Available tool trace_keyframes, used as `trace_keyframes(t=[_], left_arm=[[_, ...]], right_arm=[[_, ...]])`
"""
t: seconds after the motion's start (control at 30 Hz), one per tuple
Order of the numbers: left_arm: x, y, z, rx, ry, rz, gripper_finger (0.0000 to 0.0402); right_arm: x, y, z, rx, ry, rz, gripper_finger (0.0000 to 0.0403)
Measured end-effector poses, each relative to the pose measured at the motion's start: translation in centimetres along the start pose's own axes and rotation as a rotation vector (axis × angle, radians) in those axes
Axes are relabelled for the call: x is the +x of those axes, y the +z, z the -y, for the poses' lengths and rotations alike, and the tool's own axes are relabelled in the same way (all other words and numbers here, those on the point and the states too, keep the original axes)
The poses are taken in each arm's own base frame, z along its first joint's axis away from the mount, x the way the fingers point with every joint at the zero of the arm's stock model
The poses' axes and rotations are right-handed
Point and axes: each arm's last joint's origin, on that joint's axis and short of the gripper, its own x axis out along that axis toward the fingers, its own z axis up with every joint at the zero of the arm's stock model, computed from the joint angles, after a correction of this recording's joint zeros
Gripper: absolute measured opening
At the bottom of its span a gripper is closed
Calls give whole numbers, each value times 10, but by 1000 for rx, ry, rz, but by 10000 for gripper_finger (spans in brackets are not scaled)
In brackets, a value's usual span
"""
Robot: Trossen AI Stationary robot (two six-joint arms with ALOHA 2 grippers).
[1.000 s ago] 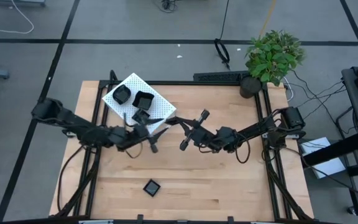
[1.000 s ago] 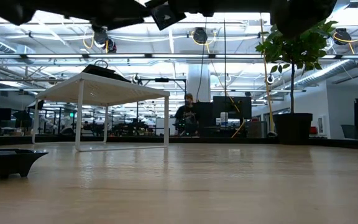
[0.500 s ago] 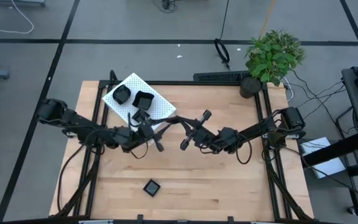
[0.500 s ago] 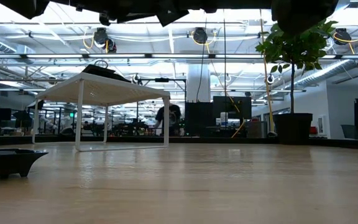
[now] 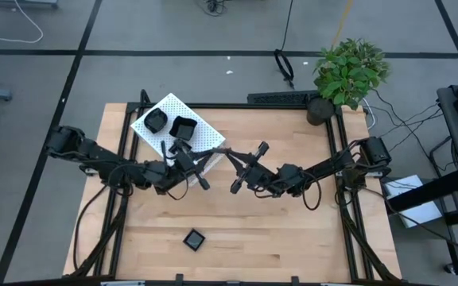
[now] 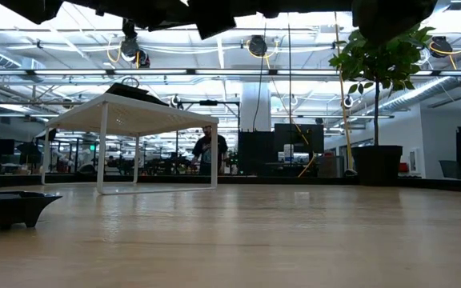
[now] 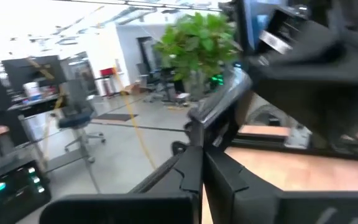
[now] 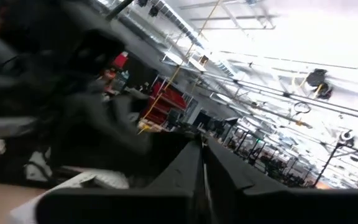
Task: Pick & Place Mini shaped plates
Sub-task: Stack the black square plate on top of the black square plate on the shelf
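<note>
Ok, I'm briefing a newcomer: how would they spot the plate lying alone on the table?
Start at the wooden table and look to its near edge, away from the white perforated box. The small square black plate lies there alone on bare wood, while the other plates sit on the box.

My overhead camera looks straight down and takes in the whole wooden table (image 5: 237,230), with the potted plant (image 5: 350,71) in the frame's upper right. My low camera sits at table-top height, facing level across the surface into the room; it shares that plant (image 6: 382,48), upper right, and the white perforated box (image 6: 134,112), centre left. My left wrist camera looks out close past its own fingers (image 7: 229,180) toward the plant (image 7: 197,40). My right wrist camera angles upward toward the ceiling lights.
</note>
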Motion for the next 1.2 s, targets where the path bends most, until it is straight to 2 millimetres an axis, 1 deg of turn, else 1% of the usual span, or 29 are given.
trace_keyframes(t=[0.1, 0.2, 0.33, 0.43, 0.53, 0.6, 0.67, 0.73, 0.8, 0.87, 0.93, 1.0, 1.07, 1.1, 1.17, 1.2], left_arm=[[-5, 4, -1, 13, 44, -10, 4], [-15, 15, -5, 18, 92, -4, 6], [-33, 32, -11, 35, 159, -18, 4], [-48, 43, -21, 30, 248, -65, 4], [-62, 58, -35, 12, 361, -121, 3], [-71, 73, -45, 6, 412, -148, 3], [-79, 91, -54, -30, 436, -155, 3], [-84, 105, -60, -57, 429, -155, 2], [-89, 112, -59, -76, 376, -136, 2], [-95, 112, -51, -70, 250, -93, 2], [-100, 105, -39, -58, 52, -51, 2], [-100, 94, -28, -101, -238, -53, 2], [-97, 83, -18, -163, -500, -126, 1], [-94, 77, -13, -188, -583, -170, 1], [-88, 66, -10, -190, -640, -281, 1], [-85, 64, -15, -173, -623, -363, 1]], right_arm=[[-4, 0, -6, 8, 28, -29, 61], [-8, 1, -11, 32, 18, -71, 116], [-14, 3, -14, 36, -50, -151, 181], [-18, 3, -15, -6, -98, -209, 215], [-19, 1, -16, -47, -117, -261, 234], [-19, 0, -16, -60, -125, -280, 238], [-19, -1, -16, -66, -129, -290, 239], [-19, -2, -16, -66, -132, -291, 236], [-18, -2, -15, -62, -136, -291, 232], [-17, -3, -14, -56, -140, -292, 230], [-16, -4, -13, -47, -143, -291, 228], [-15, -4, -13, -45, -144, -294, 227], [-15, -5, -13, -47, -145, -295, 227], [-15, -5, -13, -47, -145, -295, 227], [-14, -5, -12, -48, -145, -294, 228], [-14, -5, -12, -47, -145, -294, 228]])
